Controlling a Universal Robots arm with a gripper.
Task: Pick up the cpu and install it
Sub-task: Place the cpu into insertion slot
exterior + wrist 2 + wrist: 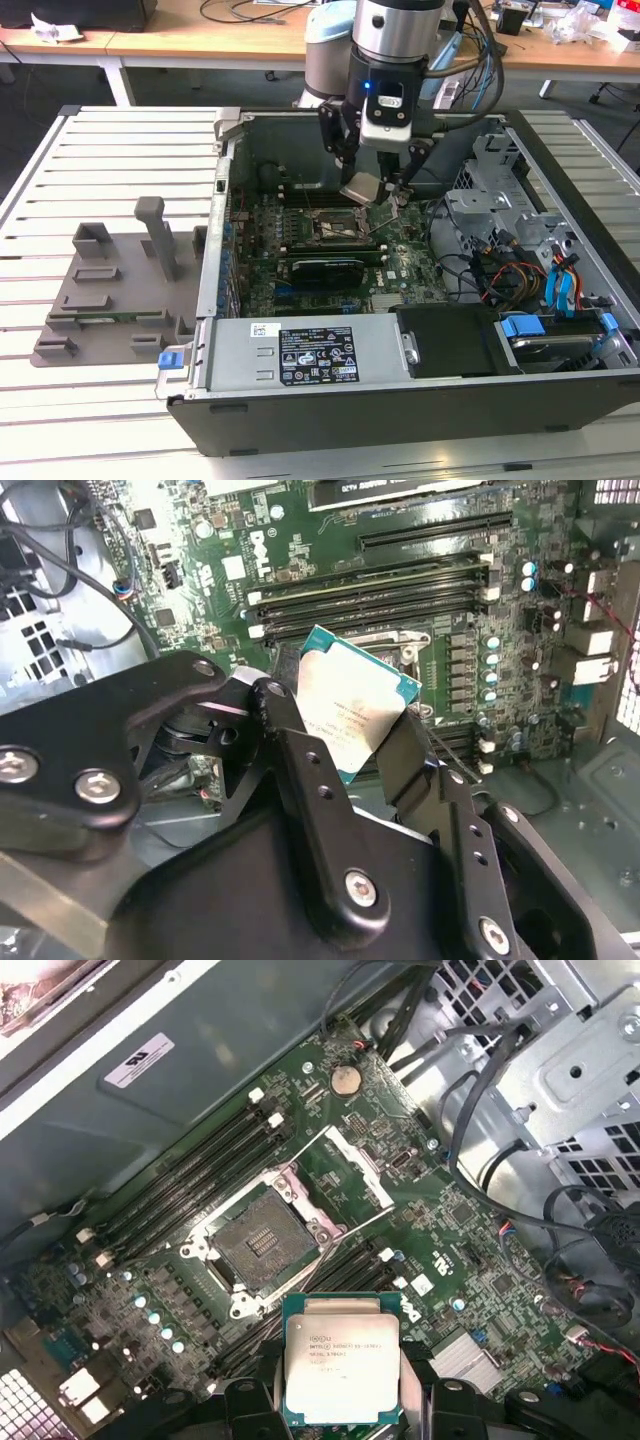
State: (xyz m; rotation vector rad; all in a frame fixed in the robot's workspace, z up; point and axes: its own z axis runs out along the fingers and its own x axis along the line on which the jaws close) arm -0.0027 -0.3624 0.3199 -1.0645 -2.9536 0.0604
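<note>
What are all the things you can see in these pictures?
cpu: one, silver-grey top with a green edge, held above the motherboard.
cpu socket: one, black with a metal frame, empty, on the motherboard.
motherboard: one, green, inside the computer case.
coin battery: one, silver, on the motherboard.
computer case: one, black and grey, open, on the table.
power supply: one, silver-grey, along the case's near side.
fixture plate: one, grey, on the table, at the exterior view's left of the case.
table: one, white, slatted.
gripper: one, black, shut on the cpu.
arm: one, silver and black, over the case.
</note>
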